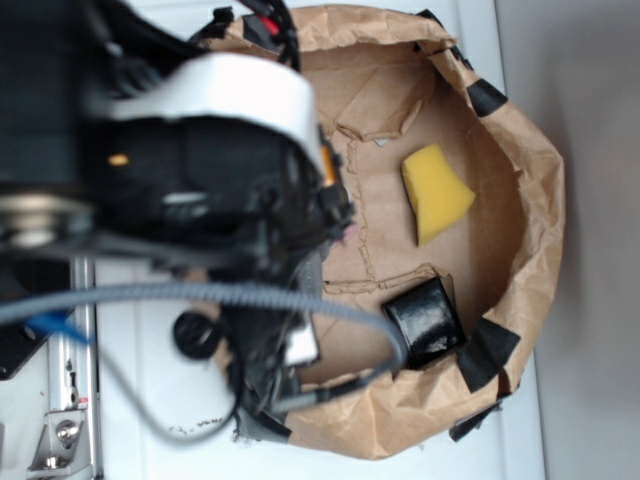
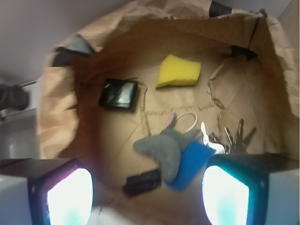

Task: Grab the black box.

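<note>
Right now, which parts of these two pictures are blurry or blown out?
Exterior view: the arm close to the lens is blurred, while the black box stays fairly sharp. Wrist view: the finger pads glow overexposed, and the whole frame is soft.

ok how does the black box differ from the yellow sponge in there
The black box is glossy and squarish with rounded edges; the sponge is matte and wedge-shaped. The box sits close to the paper wall by a black tape patch; the sponge lies further out on the open floor. Both are about the same size and untouched.
</note>
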Motion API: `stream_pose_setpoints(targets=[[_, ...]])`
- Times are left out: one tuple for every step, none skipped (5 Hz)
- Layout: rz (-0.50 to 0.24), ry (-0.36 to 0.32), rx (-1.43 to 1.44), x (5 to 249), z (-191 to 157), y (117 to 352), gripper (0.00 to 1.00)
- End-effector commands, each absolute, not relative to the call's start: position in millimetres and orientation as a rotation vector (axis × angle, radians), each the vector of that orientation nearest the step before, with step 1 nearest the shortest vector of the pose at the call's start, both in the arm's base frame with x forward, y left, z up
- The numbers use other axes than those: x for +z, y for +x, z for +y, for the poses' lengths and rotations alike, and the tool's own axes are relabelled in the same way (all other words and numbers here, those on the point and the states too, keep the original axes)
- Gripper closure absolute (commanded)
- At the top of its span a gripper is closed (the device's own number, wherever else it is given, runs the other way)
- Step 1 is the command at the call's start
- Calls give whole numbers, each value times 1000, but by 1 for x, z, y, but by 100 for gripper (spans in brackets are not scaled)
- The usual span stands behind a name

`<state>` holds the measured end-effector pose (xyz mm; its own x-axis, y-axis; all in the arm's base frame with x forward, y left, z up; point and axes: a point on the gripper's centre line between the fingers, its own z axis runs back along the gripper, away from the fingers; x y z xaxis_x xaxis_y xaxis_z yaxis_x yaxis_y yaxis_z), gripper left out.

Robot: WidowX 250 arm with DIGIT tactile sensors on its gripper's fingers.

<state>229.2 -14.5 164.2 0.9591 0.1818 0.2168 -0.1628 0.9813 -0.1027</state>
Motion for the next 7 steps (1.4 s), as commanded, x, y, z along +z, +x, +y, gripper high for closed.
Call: stream_pose_setpoints(targets=[[-248,42,256,118,-8,271,0],[-258,29,250,102,-20,284,0],[-316,41,231,89,-31,288,0],[-326,39,230,83,-37,296,0],[-320,3,266,87,-36,311,0],[-360,-1,252,83,-38,318,0],[-360,-1,252,83,-38,318,0]])
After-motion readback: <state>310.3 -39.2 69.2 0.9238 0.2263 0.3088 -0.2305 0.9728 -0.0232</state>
